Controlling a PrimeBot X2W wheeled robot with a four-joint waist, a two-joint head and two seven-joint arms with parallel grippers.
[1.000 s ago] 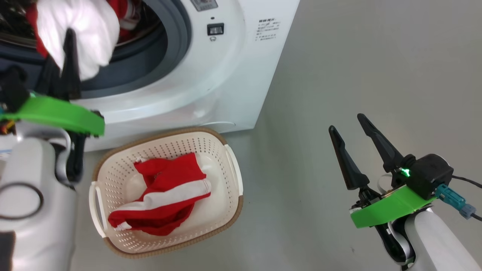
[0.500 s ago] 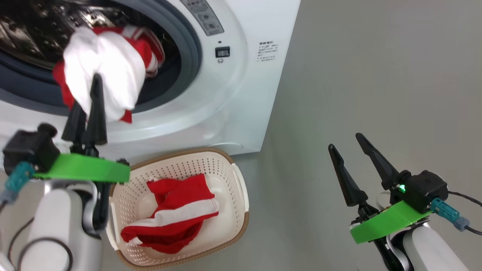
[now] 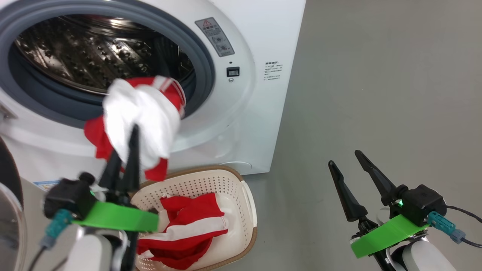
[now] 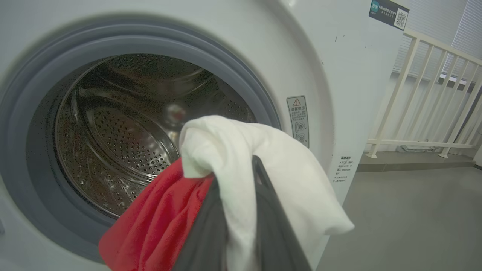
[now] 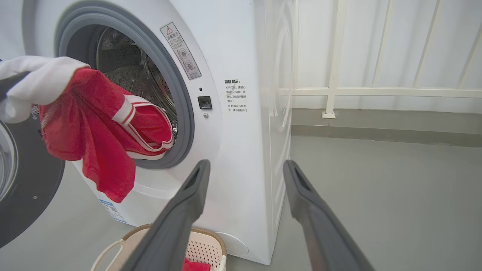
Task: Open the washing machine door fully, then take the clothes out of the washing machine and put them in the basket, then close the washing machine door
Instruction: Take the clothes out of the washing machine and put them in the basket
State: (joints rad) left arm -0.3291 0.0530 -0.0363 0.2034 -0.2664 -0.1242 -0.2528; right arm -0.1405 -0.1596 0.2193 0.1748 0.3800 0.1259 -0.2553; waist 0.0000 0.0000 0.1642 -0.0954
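Note:
The washing machine [image 3: 260, 113] stands with its steel drum [image 4: 124, 143] exposed. Its door [image 5: 30, 188] is swung open at the left, black rim and glass showing. My left gripper [image 3: 126, 143] is shut on a red and white garment [image 3: 141, 116] that hangs in front of the drum's lower rim, above the back of the basket [image 3: 246, 199]. In the left wrist view its fingers [image 4: 271, 210] pinch the white cloth [image 4: 263, 150]. Another red and white piece of the clothes [image 3: 188, 226] lies in the basket. My right gripper [image 3: 344, 158] is open and empty over the floor to the right.
Grey floor [image 3: 376, 94] stretches to the right of the machine. A white railing [image 5: 376, 92] runs along the wall behind. The basket's rim [image 5: 211, 241] sits close against the machine's front base.
The head view has shifted. My left gripper has drawn the garment out of the drum mouth and back toward the basket. The right gripper has stayed put.

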